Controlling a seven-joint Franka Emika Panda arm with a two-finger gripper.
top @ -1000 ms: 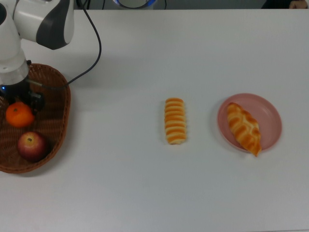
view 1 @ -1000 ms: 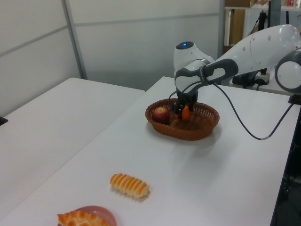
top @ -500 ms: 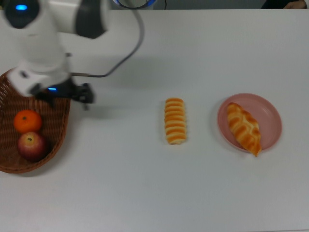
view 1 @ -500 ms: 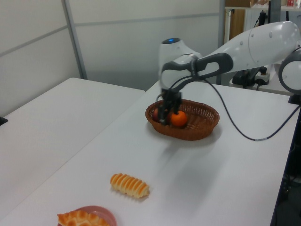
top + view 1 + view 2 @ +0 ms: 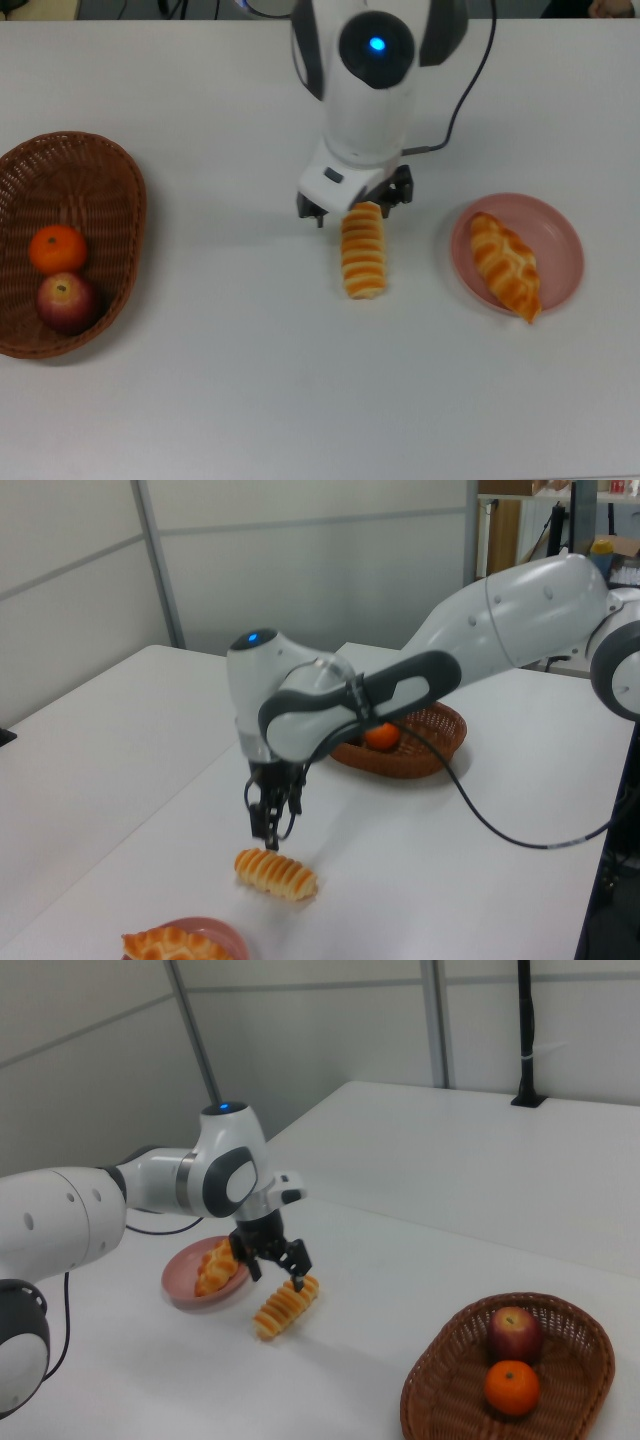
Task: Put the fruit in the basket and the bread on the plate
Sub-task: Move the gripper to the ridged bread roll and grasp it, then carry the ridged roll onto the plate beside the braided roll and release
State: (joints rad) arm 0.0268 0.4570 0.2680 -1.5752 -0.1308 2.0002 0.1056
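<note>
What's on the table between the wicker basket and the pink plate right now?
In the top view, the ridged loaf lies between the basket and the plate, nearer the plate, with the gripper above its far end. Otherwise bare table.

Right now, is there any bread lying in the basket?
No, the basket holds only the apple and the tangerine.

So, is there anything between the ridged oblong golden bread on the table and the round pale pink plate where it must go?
Nothing visible. Bare white table separates the ridged oblong golden bread from the round pale pink plate. The braided golden loaf already lies on the plate, leaving less free room.
</note>
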